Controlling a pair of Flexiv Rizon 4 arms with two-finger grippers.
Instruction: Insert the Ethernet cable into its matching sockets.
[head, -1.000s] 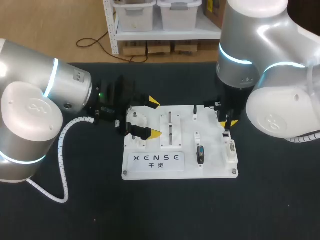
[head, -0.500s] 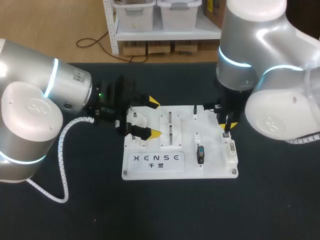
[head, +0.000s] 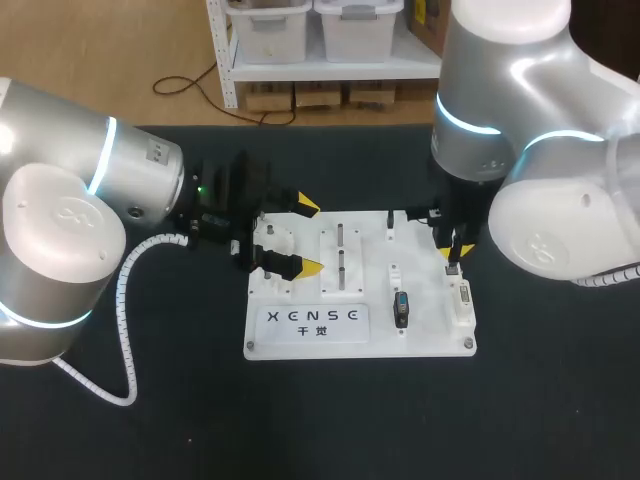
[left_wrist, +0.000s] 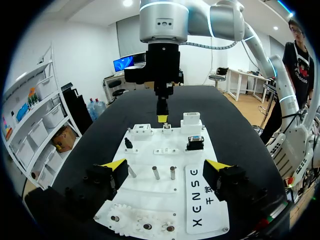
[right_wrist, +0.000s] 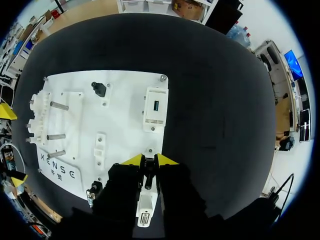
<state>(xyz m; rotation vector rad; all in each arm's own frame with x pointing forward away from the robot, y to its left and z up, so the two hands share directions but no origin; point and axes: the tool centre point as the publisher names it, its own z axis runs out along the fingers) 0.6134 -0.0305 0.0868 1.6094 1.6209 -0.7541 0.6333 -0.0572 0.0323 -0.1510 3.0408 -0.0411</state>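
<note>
The white practice board lies mid-table. My right gripper hangs over its right edge, shut on a small dark Ethernet plug held between the yellow tips. Right under that plug sits a white socket block, also seen at the board's right rim. A second white socket block lies further ahead of the right gripper. My left gripper stands open over the board's left end, nothing between its fingers. From the left wrist, the left gripper faces the right gripper across the board.
Metal pegs stand upright on the board's middle. A black connector sits on the front right part, and a small black post at the far side. Gears lie by the left gripper. Black tabletop surrounds the board.
</note>
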